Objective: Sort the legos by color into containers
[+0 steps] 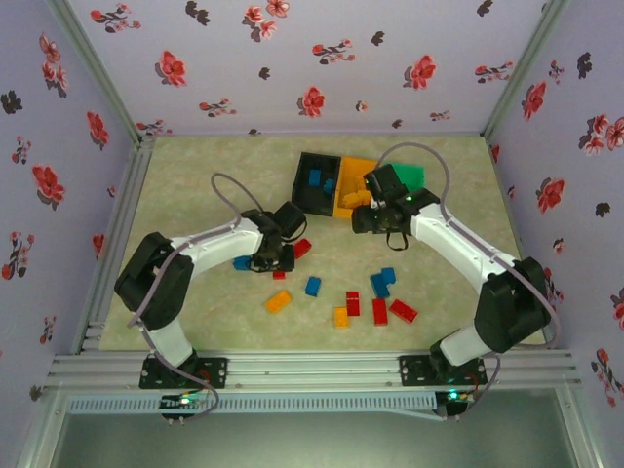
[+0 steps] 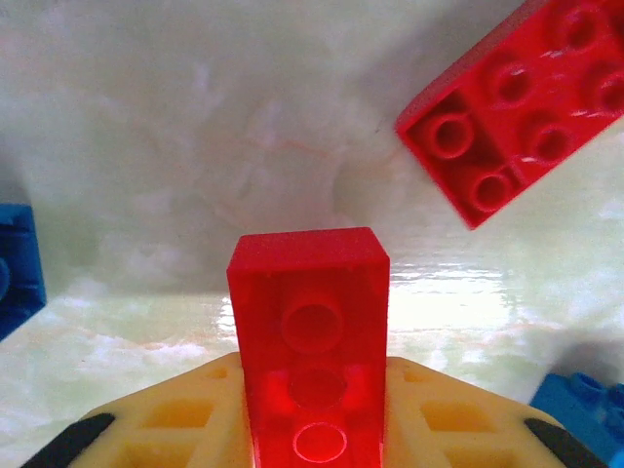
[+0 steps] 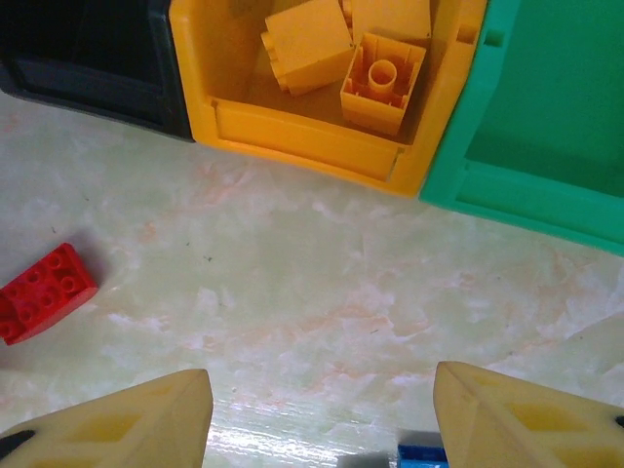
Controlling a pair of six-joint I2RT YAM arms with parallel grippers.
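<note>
Red brick (image 2: 310,292) clamped in left gripper (image 2: 312,390), open tabletop (image 2: 195,146) ahead.

Left tool (image 2: 312,366) down at the worktop (image 2: 195,146), held lego (image 2: 310,292) between its fingers (image 2: 166,424), sticking out ahead. Second lego (image 2: 517,97) lies ahead-right of this tool, apart from it; third lego (image 2: 15,263) off to its left; fourth lego (image 2: 585,400) close on its right. Containers (image 1: 356,185) in a joined row at the back, just ahead of right tool (image 3: 317,375). Middle bin (image 3: 292,136) dead ahead, several bricks (image 3: 380,83) in it; left bin (image 3: 88,58) ahead-left, right bin (image 3: 546,117) ahead-right. Stray lego (image 3: 39,292) left of right tool. Loose legos (image 1: 379,312) scattered on worktop behind both tools, toward arm bases (image 1: 185,370).
</note>
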